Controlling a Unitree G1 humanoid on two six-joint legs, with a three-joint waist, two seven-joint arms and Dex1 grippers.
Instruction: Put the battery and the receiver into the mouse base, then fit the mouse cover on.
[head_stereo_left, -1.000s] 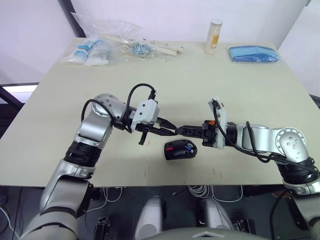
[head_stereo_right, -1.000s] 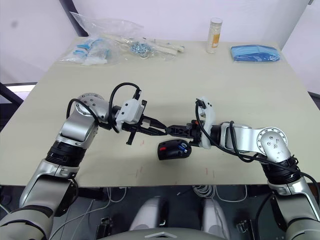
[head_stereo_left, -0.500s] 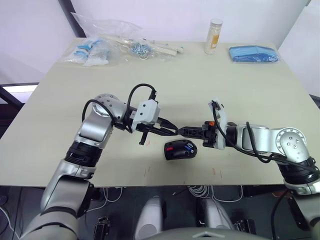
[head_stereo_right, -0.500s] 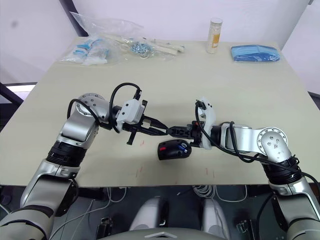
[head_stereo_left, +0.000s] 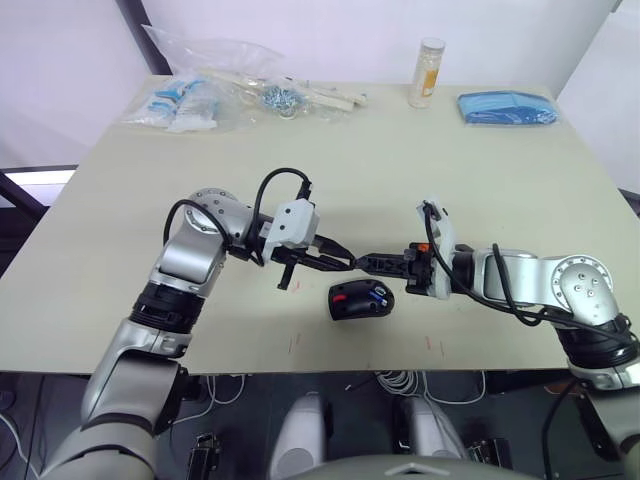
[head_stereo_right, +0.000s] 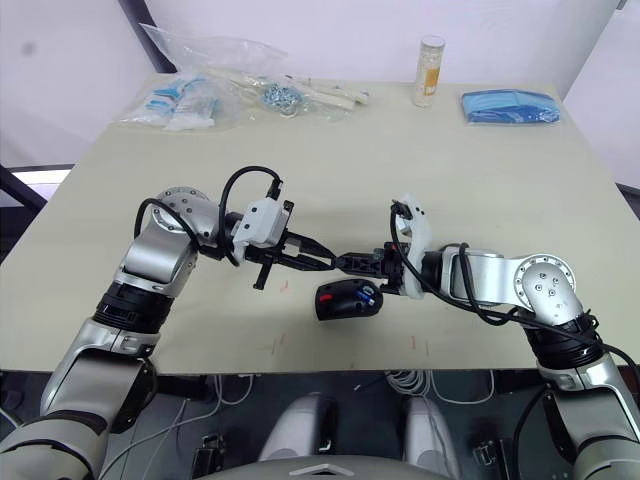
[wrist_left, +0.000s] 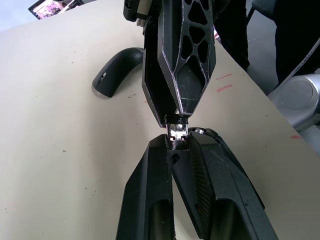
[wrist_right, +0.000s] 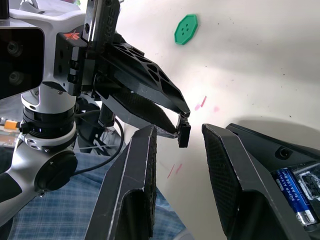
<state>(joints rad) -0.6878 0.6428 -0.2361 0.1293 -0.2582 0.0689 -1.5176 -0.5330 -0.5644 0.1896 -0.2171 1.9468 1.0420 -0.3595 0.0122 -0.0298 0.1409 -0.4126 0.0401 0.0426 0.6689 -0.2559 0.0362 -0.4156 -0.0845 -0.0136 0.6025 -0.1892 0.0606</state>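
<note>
My left gripper (head_stereo_left: 349, 263) is shut on the receiver (wrist_left: 176, 134), a small black plug with a metal end held at its fingertips. My right gripper (head_stereo_left: 364, 262) meets it tip to tip, open, with its fingers (wrist_right: 142, 155) standing on either side of the receiver (wrist_right: 183, 134). Just below the two tips the mouse base (head_stereo_left: 360, 299) lies on the table, red parts showing. The blue battery (wrist_right: 295, 192) sits in its compartment. The mouse cover (wrist_left: 117, 70), a plain black curved shell, lies on the table beyond the grippers in the left wrist view.
Plastic bags (head_stereo_left: 200, 95) lie at the table's back left, a clear bottle (head_stereo_left: 428, 72) at the back middle and a blue cloth (head_stereo_left: 507, 107) at the back right. A green disc (wrist_right: 186, 29) rests on the table. The table's front edge (head_stereo_left: 300, 372) runs close below the mouse base.
</note>
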